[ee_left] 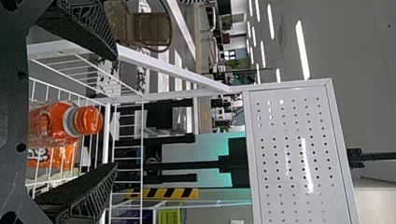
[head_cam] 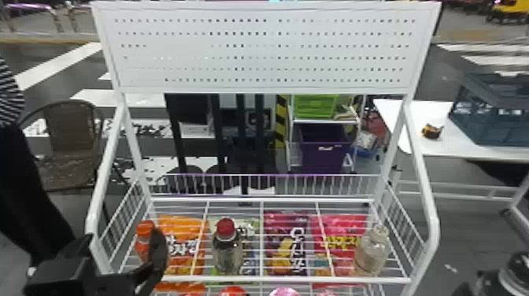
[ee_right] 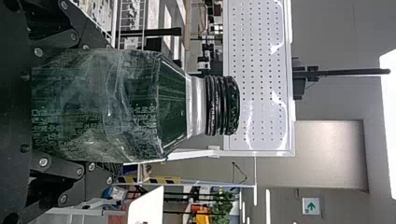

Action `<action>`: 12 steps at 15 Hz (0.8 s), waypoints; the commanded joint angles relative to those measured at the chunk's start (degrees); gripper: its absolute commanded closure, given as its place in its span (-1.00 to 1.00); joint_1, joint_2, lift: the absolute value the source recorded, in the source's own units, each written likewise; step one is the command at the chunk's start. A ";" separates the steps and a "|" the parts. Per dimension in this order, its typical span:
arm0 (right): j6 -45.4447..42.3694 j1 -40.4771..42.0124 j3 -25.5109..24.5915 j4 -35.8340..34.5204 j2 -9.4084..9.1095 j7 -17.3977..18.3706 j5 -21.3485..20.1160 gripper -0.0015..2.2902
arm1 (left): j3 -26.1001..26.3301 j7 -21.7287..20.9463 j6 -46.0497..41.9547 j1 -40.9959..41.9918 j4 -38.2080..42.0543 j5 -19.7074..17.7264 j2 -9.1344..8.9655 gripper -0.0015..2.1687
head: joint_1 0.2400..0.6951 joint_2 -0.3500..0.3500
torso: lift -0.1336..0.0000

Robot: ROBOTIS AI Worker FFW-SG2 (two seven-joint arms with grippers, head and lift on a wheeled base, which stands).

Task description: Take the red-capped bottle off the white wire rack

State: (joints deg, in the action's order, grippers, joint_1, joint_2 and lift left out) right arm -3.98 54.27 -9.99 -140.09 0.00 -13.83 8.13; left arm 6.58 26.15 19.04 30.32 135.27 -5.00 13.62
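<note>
L claw has its fingers spread nr the orange-capped bottle, by the rack shelf's front left corner; contact can't be confirmed. R claw grips a dark bottle beyond the rack's right side, i.e. it's occupied. The task's red-capped bottle stands upright nr the shelf's front edge, left of ctr, clear of both claws. By all appearances the removal isn't done: reach, grip, lift & carry-off remain, prob. a job for the free L claw, w/ the orange-capped neighbor a likely knock risk.

On the white wire rack, a pale bottle stands nr the front right corner; bright snack bags show thru the wires below. A perforated white panel tops the rack. Bkgd: brown chair, green bin, purple bin, and a white table w/ a dark blue crate.
</note>
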 commanded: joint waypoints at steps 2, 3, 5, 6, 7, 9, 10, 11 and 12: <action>0.95 -0.31 0.14 0.00 -0.05 -0.14 -0.22 0.07 | -0.08 0.04 -0.45 0.00 -0.27 -0.01 0.00 -0.93 | 0.14 0.00 | 1.00; 0.95 -0.31 0.14 0.00 -0.05 -0.14 -0.22 0.07 | -0.08 0.04 -0.45 0.00 -0.27 -0.01 0.00 -0.93 | 0.14 0.00 | 1.00; 0.95 -0.31 0.14 -0.09 -0.05 -0.14 -0.22 0.07 | -0.08 -0.05 -0.45 -0.09 -0.35 -0.01 0.00 -0.93 | 0.14 0.00 | 1.00; 0.95 -0.31 0.14 -0.09 -0.05 -0.14 -0.22 0.07 | -0.08 -0.14 -0.45 -0.17 -0.35 -0.01 0.00 -0.93 | 0.14 0.00 | 1.00; 1.13 -0.31 0.14 -0.09 -0.05 -0.14 -0.13 0.07 | -0.16 -0.14 -0.45 -0.26 -0.53 -0.01 0.00 -0.93 | 0.14 0.00 | 1.00; 1.48 -0.39 0.14 -0.18 -0.05 -0.14 -0.13 0.07 | -0.52 -0.05 -0.45 -0.26 -0.62 -0.01 0.00 -0.93 | 0.14 0.00 | 1.00; 1.48 -0.39 0.14 -0.27 -0.05 -0.14 -0.13 0.06 | -0.52 0.04 -0.45 -0.26 -0.71 -0.01 0.00 -0.93 | 0.14 0.00 | 1.00; 1.48 -0.39 0.14 -0.27 -0.05 -0.14 -0.13 0.07 | -0.52 0.04 -0.62 -0.26 -0.71 -0.01 0.00 -0.93 | 0.14 0.00 | 1.00; 1.48 -0.39 0.06 -0.27 -0.05 -0.14 -0.13 0.06 | -0.52 0.13 -0.45 -0.26 -0.79 -0.01 0.00 -0.93 | 0.14 0.00 | 1.00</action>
State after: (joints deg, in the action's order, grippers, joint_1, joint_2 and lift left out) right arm -2.50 53.88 -9.87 -140.35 0.00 -13.98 8.00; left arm 6.07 26.24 18.49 30.06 134.56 -5.01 13.62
